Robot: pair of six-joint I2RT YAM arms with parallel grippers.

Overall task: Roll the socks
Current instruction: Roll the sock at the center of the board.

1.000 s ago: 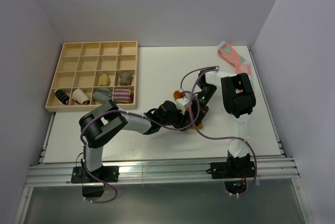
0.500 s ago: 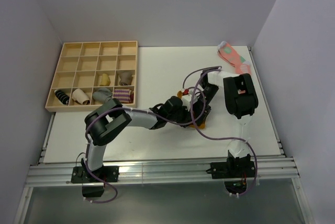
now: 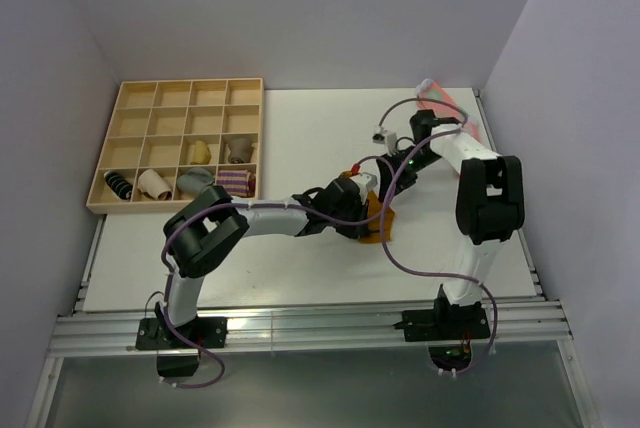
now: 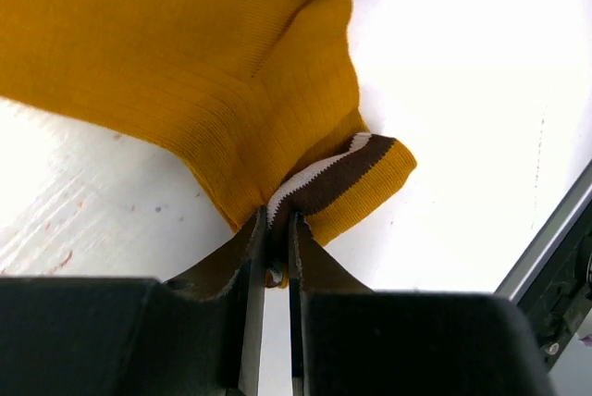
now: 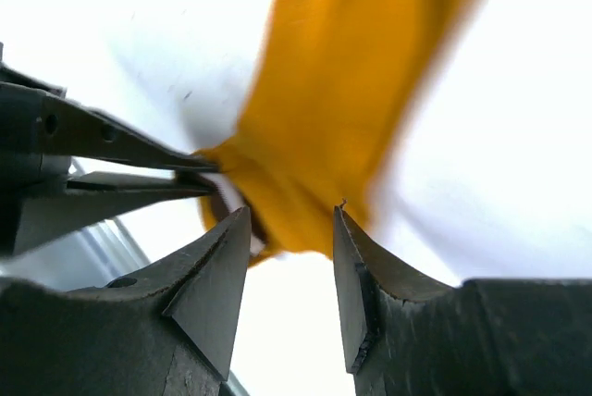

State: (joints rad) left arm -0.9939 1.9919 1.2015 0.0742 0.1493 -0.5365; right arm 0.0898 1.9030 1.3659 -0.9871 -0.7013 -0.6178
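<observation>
The sock [image 4: 185, 63] is soft ribbed cloth, not shiny. The white table [image 4: 481, 91] looks smooth and a bit glossy. The tray [image 3: 190, 81], upper left, is plain wood.

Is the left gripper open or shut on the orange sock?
Shut on the sock: the left gripper's jaws pinch its brown cuff.

The left arm [image 3: 205, 238] and the right arm [image 3: 490, 198] are both wearing the same livery: white tubular links alternating with chunky matte-black joint housings. A thin purple cable [image 3: 405, 263] is trailing in loose loops along each of them. A small green light [image 3: 413, 161] is glowing near the right wrist. The left gripper [image 4: 277, 220] is showing slim, dark, blade-like fingers. The right gripper [image 5: 291, 213] is showing thick grey wedge-shaped ones with pointed tips.
</observation>
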